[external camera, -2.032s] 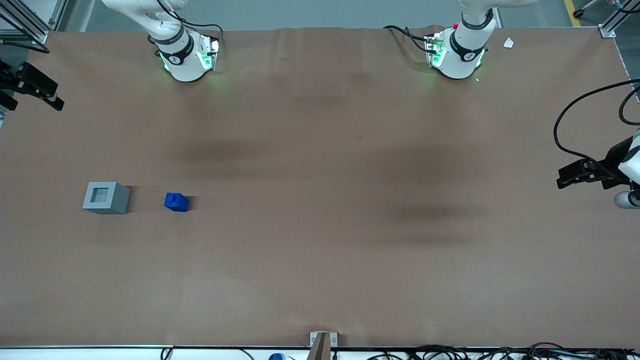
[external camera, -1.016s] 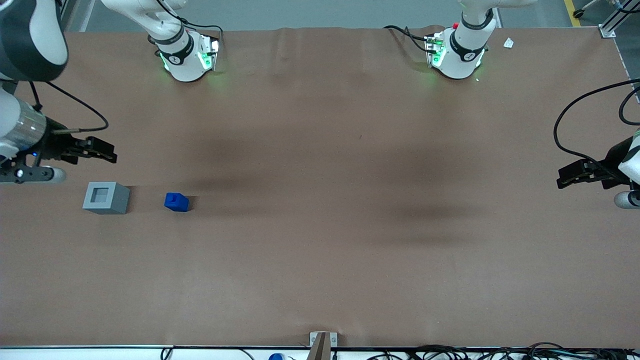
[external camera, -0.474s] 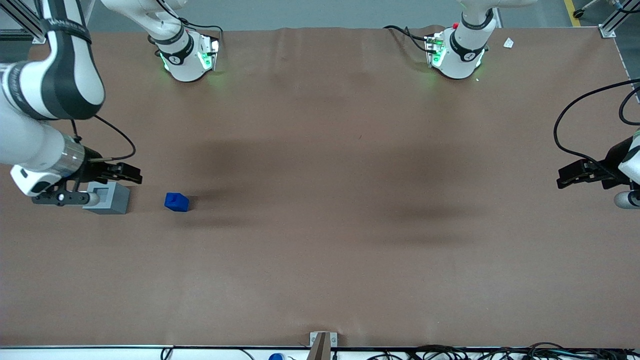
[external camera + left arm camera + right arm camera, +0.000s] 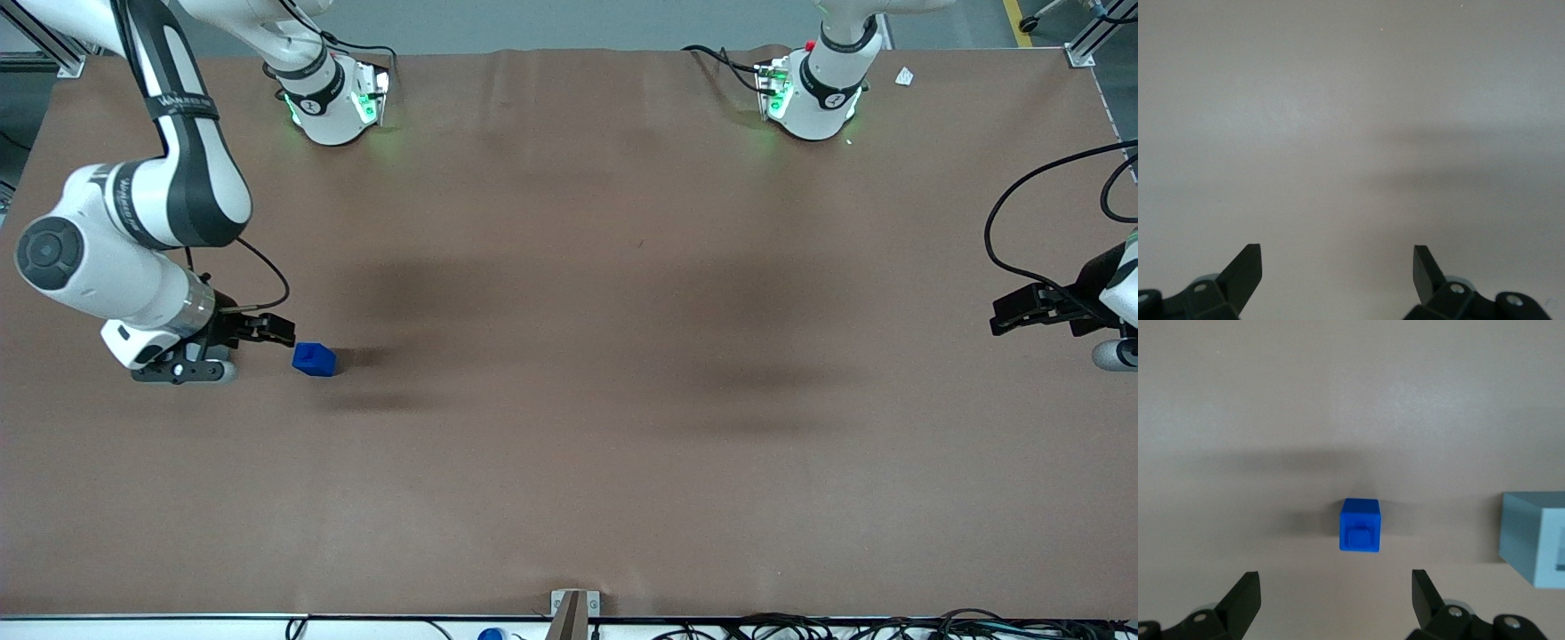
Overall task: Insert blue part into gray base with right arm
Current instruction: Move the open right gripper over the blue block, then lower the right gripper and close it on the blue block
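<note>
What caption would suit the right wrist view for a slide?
Open gripper of the right arm hovers above the blue part, with the gray base beside it on the table.

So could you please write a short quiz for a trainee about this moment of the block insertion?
1. True or false: the blue part already sits in the gray base.
2. The gripper is: A) shut on the blue part, B) open with the blue part ahead of it and not yet between its fingers, C) parked over bare table at the parked arm's end.
3. In the front view, what hides the gray base?

Key
1. False: it lies on the table, apart from the base.
2. B.
3. The right arm, whose wrist hangs over it.
</note>
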### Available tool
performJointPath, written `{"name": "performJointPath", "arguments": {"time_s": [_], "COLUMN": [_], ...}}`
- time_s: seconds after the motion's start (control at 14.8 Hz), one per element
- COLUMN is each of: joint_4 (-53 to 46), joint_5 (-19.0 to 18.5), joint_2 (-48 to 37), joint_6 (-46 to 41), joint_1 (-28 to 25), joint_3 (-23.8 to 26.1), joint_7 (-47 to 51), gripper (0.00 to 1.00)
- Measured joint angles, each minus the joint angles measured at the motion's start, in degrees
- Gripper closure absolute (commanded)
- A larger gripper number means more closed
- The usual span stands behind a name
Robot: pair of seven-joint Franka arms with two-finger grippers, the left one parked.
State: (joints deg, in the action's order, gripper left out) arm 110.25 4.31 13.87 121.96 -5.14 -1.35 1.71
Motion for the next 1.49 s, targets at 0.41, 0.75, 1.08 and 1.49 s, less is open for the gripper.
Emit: {"name": "performJointPath", "arguments": {"time_s": [0.41, 0.75, 1.08, 1.49], "joint_4": [5.29, 7.62, 9.87, 11.35], "joint_5": [0.00, 0.00, 0.00, 0.00], "joint_2": [4.13, 5.78, 6.72, 8.02], "joint_6": [11.20, 15.66, 19.28, 22.51], "joint_1": [-0.56, -0.56, -0.56, -0.56], "joint_3": [-0.05, -0.05, -0.09, -0.13], "joint_7": [0.00, 0.00, 0.00, 0.01], "gripper": [0.00, 0.00, 0.00, 0.08]}}
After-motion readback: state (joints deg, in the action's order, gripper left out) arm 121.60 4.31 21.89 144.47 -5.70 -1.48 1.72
